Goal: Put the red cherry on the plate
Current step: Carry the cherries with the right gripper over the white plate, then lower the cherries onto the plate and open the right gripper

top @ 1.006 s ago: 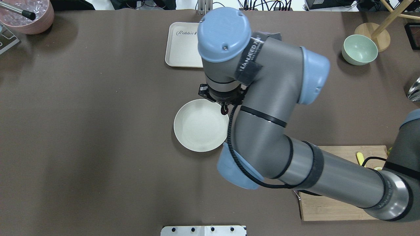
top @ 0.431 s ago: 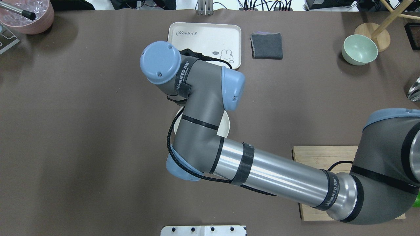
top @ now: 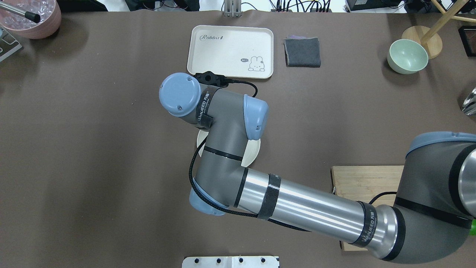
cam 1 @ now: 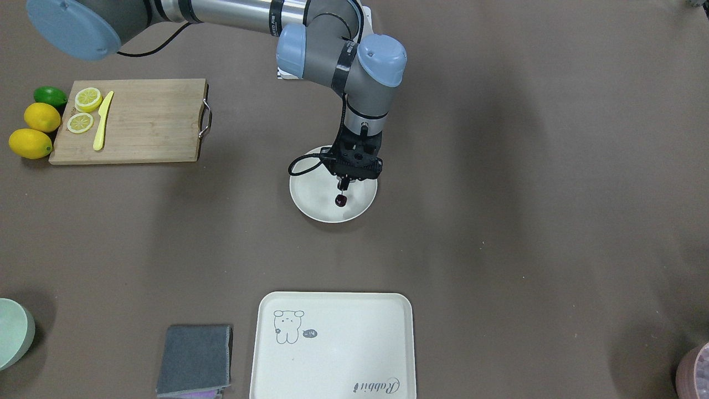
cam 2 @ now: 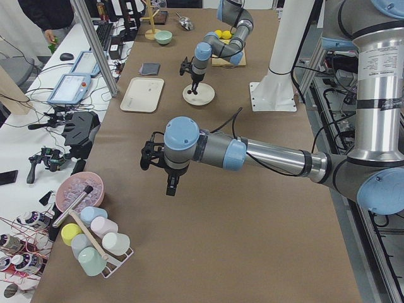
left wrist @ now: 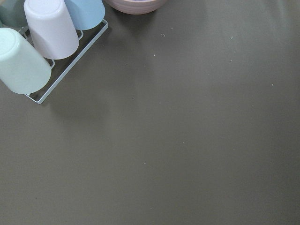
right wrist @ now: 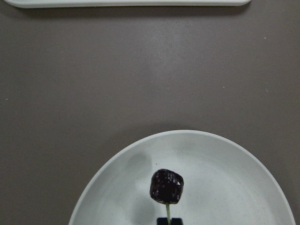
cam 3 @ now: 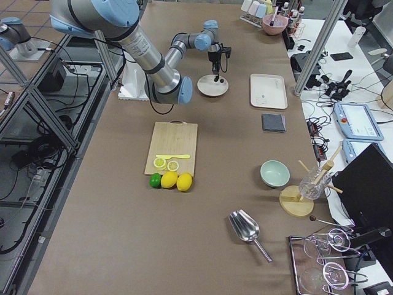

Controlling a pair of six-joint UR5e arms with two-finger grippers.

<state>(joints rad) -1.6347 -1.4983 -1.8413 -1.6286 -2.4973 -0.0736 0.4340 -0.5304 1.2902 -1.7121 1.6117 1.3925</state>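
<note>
The red cherry (cam 1: 340,200) is tiny and dark maroon and hangs by its thin green stem from my right gripper (cam 1: 343,183), which is shut on the stem. It dangles just above the inside of the round cream-white plate (cam 1: 310,200), apart from the surface. In the right wrist view the cherry (right wrist: 166,186) hovers over the plate (right wrist: 117,161) near the far rim. From overhead my right arm hides the gripper and most of the plate (top: 253,152). My left gripper (cam 2: 172,185) hangs over bare table far off to the left; I cannot tell whether it is open or shut.
A rectangular cream tray (cam 1: 343,338) and a folded grey cloth (cam 1: 194,360) lie beyond the plate. A wooden cutting board (cam 1: 149,122) carries lemon slices and a yellow knife, with whole lemons (cam 1: 41,117) beside it. A cup rack (left wrist: 47,42) stands near my left wrist.
My right wrist has swung left from the plate's right rim to over the plate, and the arm now hides most of the plate from overhead. The cherry stays held.
</note>
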